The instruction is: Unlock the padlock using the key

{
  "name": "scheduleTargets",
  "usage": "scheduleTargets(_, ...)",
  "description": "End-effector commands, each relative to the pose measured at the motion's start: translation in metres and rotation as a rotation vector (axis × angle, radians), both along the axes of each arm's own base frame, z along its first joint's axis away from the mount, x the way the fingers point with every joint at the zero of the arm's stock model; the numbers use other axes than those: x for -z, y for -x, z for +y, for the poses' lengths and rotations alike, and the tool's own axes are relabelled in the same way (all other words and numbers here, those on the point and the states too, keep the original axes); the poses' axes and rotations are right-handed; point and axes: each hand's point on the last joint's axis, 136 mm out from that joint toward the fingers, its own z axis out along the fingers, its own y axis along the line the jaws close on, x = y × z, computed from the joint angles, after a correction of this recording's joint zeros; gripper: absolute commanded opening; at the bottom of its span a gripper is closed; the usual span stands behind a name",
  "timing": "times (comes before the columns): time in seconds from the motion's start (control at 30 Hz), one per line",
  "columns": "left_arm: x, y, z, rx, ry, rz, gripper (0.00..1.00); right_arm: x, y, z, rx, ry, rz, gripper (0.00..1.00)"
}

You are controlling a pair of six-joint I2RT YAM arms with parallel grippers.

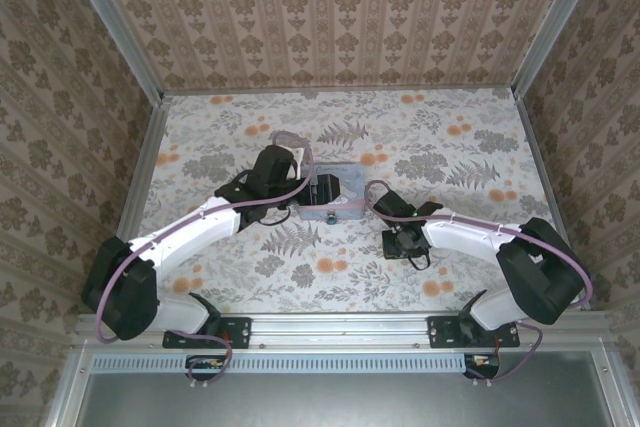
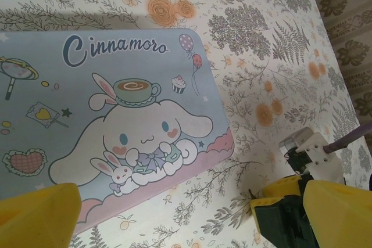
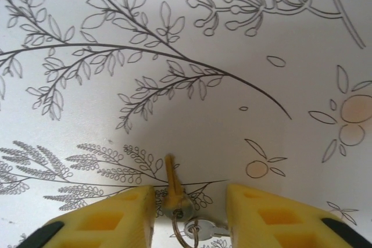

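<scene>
A small brass key (image 3: 172, 181) lies flat on the table between the yellow fingers of my right gripper (image 3: 190, 213). It lies just clear of the left finger, with a clear gap to the right one. A ring joins it to a second, silver key (image 3: 212, 229) lying flat. From above, the right gripper (image 1: 400, 242) is down on the table, right of the tin. My left gripper (image 1: 322, 190) hangs over a pale blue cartoon-printed tin (image 2: 116, 114), its jaws (image 2: 180, 219) wide open and holding nothing. The small padlock hangs at the tin's front clasp.
The tin (image 1: 352, 192) lies mid-table on the floral cloth (image 1: 450, 147). Patterned walls close in the back and both sides. Part of the right arm's white and yellow gripper (image 2: 308, 152) shows just right of the tin in the left wrist view.
</scene>
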Motion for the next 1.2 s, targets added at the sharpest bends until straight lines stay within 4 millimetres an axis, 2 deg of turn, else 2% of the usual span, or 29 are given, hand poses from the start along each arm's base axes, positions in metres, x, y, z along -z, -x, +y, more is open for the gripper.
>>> scheduleTargets(0.0, -0.007, 0.003, 0.002, -0.009, 0.000, -0.009, 1.00, 0.011, 0.010, 0.000, -0.024, 0.006, 0.051, 0.35)
scheduleTargets(0.17, -0.005, 0.000, 0.004, -0.037, -0.002, 0.005, 1.00, 0.012, 0.015, -0.002, -0.028, 0.001, 0.052, 0.30)
scheduleTargets(0.37, -0.008, -0.005, 0.011, -0.081, 0.071, 0.031, 1.00, 0.014, 0.020, -0.003, -0.027, -0.009, 0.063, 0.11)
scheduleTargets(0.47, -0.005, -0.014, 0.031, -0.197, 0.163, 0.075, 1.00, 0.010, 0.020, -0.001, -0.022, -0.029, 0.050, 0.00)
scheduleTargets(0.53, 0.000, -0.017, 0.044, -0.259, 0.219, 0.111, 1.00, 0.003, 0.017, 0.001, -0.011, -0.048, 0.028, 0.00)
scheduleTargets(0.6, 0.005, -0.019, 0.054, -0.289, 0.231, 0.134, 1.00, -0.010, 0.008, 0.008, 0.007, -0.109, -0.029, 0.00)
scheduleTargets(0.7, 0.005, -0.018, 0.058, -0.279, 0.221, 0.129, 1.00, -0.027, 0.001, 0.015, 0.039, -0.187, -0.073, 0.00)
scheduleTargets(0.97, -0.002, -0.012, 0.045, -0.206, 0.279, 0.134, 1.00, -0.074, -0.028, 0.040, 0.145, -0.468, -0.189, 0.00)
scheduleTargets(1.17, -0.018, -0.009, 0.032, -0.203, 0.390, 0.173, 1.00, -0.125, -0.059, 0.061, 0.222, -0.695, -0.304, 0.00)
